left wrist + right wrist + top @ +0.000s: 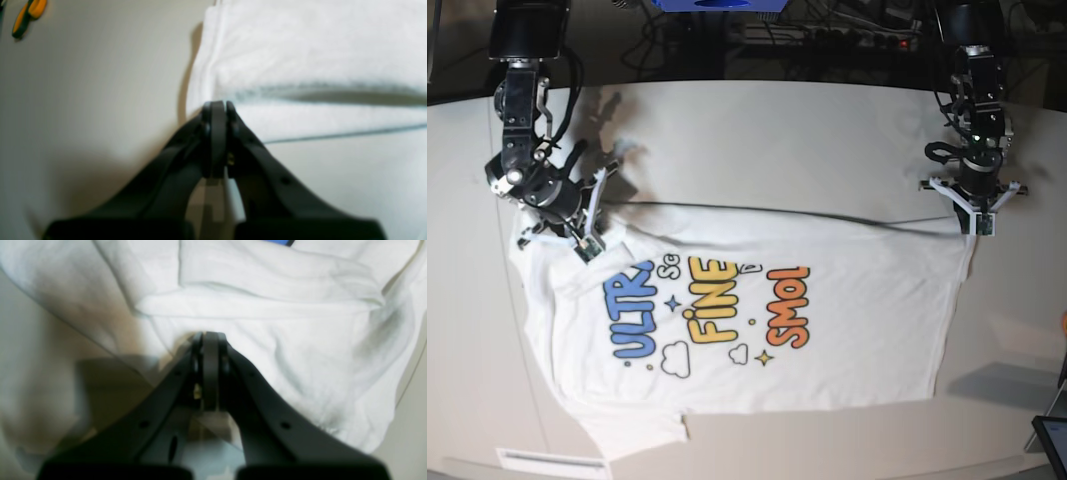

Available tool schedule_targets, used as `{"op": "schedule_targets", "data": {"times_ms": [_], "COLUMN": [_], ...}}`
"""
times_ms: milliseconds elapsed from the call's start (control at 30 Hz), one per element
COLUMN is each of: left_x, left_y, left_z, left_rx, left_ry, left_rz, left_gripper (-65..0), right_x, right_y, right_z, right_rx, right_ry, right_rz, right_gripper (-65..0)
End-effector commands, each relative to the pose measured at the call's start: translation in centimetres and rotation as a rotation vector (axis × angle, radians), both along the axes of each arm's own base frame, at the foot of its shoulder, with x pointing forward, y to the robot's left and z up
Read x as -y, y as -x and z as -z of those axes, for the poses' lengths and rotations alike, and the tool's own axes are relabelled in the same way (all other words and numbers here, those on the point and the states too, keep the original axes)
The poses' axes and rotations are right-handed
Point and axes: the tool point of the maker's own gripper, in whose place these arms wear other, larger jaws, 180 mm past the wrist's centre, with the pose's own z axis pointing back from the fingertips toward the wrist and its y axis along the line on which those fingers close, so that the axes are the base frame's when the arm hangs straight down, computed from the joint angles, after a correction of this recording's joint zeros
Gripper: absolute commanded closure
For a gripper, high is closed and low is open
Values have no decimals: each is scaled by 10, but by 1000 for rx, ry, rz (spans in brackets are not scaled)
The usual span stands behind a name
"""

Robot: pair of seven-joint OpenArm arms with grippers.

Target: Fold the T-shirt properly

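The white T-shirt point(827, 330) lies print side up across the table point(777, 140), its blue, yellow and orange lettering facing the front edge. Its far edge runs in a taut line between my two grippers. My left gripper point(975, 222) is shut on the shirt's far right corner; in the left wrist view its fingertips point(217, 105) pinch the edge of the cloth point(317, 50). My right gripper point(587, 243) is shut on the far left end near a sleeve. The right wrist view shows that gripper point(210, 335) closed amid bunched white cloth point(283, 340).
An orange-and-black tool point(28, 15) lies on the table beyond the shirt in the left wrist view. A dark flat device point(1052, 440) sits at the table's front right corner. Cables and equipment line the far side behind the table.
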Motion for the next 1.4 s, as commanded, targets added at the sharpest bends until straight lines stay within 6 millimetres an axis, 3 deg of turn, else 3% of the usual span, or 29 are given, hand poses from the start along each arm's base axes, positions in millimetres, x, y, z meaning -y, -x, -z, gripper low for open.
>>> {"op": "schedule_targets", "data": {"times_ms": [0,333,567,667,767,867,1000,1067,1233,1367], "left_x": [-7,18,8,-6,-3,-2,-13,-6,12,25], "left_y": [1,25,53,52,43,28,13,4,-3,-3], "left_z": [-6,-26,-18,-46,-77,-93,-77,-64,-27,-8], "left_rx": [3,17,-45,22,115,171,170,154,78,35], "left_ry": [-25,-60,-90,-117,-127,-126,-78,-49,5,28], "left_rz": [-5,78,90,47,35,26,-35,-26,3,26], "left_gripper": [0,0,0,0,0,0,-2,-7,-114,-121], "right_x": [13,12,11,11,11,10,9,9,10,10], "right_y": [13,28,38,39,38,38,38,38,39,39], "right_z": [9,2,-1,0,-1,-1,-1,-1,-1,0], "right_rx": [-55,-50,-46,-47,-46,-46,-46,-45,-46,-47], "right_ry": [69,92,97,97,97,96,96,96,96,96], "right_rz": [2,-7,-14,-14,-14,-17,-18,-18,-17,-15], "right_gripper": [-3,-3,-3,-3,-3,-3,-3,-3,-3,-3]}}
